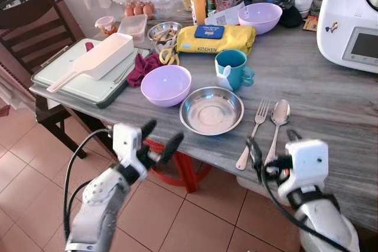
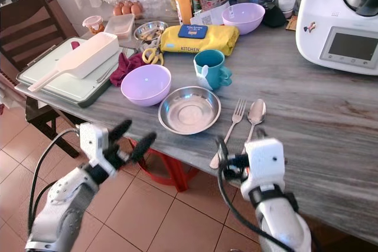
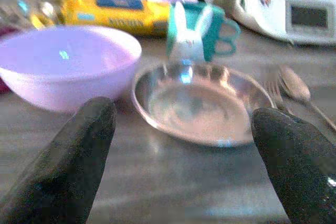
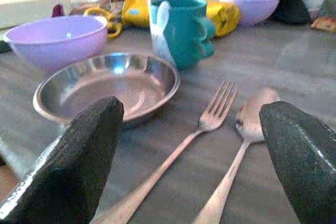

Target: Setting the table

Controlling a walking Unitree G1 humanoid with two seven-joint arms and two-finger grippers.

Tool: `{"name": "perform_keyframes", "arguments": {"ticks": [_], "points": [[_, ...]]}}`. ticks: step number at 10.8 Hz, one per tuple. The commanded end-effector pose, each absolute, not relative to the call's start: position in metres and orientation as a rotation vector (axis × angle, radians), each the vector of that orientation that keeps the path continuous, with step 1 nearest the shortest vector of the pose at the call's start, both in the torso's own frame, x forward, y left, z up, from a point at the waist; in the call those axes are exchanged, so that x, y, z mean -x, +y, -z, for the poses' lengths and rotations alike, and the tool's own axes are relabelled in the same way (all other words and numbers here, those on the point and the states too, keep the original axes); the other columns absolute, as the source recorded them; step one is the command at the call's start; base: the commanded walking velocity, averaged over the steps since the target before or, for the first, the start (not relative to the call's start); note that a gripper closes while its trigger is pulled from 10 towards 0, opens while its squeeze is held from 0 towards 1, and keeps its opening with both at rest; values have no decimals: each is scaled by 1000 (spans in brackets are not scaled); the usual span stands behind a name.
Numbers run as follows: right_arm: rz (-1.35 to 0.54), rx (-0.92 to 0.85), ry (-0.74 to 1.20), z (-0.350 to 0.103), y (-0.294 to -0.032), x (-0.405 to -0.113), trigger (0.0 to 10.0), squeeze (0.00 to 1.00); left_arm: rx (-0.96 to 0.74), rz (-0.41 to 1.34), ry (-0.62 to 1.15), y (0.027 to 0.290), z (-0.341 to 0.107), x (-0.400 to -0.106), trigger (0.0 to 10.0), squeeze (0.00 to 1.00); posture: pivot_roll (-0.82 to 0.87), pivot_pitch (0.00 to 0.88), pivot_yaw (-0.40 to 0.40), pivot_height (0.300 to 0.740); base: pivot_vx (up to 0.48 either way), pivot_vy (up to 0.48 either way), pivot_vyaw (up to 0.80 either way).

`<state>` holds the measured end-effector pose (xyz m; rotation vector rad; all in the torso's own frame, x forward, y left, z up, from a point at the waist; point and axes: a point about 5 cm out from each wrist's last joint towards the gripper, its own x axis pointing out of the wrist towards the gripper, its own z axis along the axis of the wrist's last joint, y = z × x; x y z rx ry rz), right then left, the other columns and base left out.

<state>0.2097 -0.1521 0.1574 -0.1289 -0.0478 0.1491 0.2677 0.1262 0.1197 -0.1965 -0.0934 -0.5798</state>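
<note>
On the grey wooden table (image 1: 331, 104) a steel plate (image 1: 211, 110) lies near the front edge. A lilac bowl (image 1: 166, 85) sits to its left and a teal mug (image 1: 232, 69) behind it. A fork (image 1: 254, 131) and a spoon (image 1: 277, 123) lie side by side to the plate's right. My right gripper (image 1: 273, 146) is open, low over the handles of the fork (image 4: 178, 142) and spoon (image 4: 239, 145). My left gripper (image 1: 160, 138) is open just off the table's front edge, pointing at the plate (image 3: 202, 103) and the bowl (image 3: 68, 66).
A green tray (image 1: 71, 87) with a white scoop sits at the left, next to a dark chair (image 1: 35, 22). A yellow pack (image 1: 215, 38), a second lilac bowl (image 1: 260, 17), bottles and a white appliance (image 1: 354, 22) crowd the back. A red stool (image 1: 177, 172) stands under the table.
</note>
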Motion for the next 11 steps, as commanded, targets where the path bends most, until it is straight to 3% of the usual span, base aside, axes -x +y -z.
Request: {"name": "perform_keyframes", "arguments": {"ticks": [1, 3, 4, 5, 7, 10, 11], "points": [[-155, 137, -63, -158, -150, -212, 10000, 1000, 150, 534, -74, 132, -118, -267, 10000, 0, -156, 79, 156, 740, 0, 0, 0], [-167, 173, -74, -159, -146, -217, 10000, 1000, 122, 490, -55, 133, -115, -266, 10000, 0, -149, 76, 151, 740, 0, 0, 800], [-167, 172, -76, -158, -145, -218, 10000, 737, 117, 462, -54, 134, -116, -268, 10000, 0, -149, 77, 149, 740, 0, 0, 800], [-181, 175, -83, -158, -141, -220, 10000, 243, 82, 400, -37, 135, -114, -272, 10000, 0, -149, 80, 150, 740, 0, 0, 800], [-192, 189, -91, -158, -139, -221, 10000, 125, 51, 380, -48, 132, -114, -274, 10000, 0, -148, 79, 153, 740, 0, 0, 800], [-202, 202, -107, -158, -137, -224, 10000, 129, 22, 290, -44, 137, -111, -279, 10000, 0, -146, 75, 157, 740, 0, 0, 800], [-235, 228, -121, -159, -134, -229, 10000, 0, 11, 257, -44, 139, -109, -281, 10000, 0, -146, 75, 157, 740, 0, 0, 800]]}}
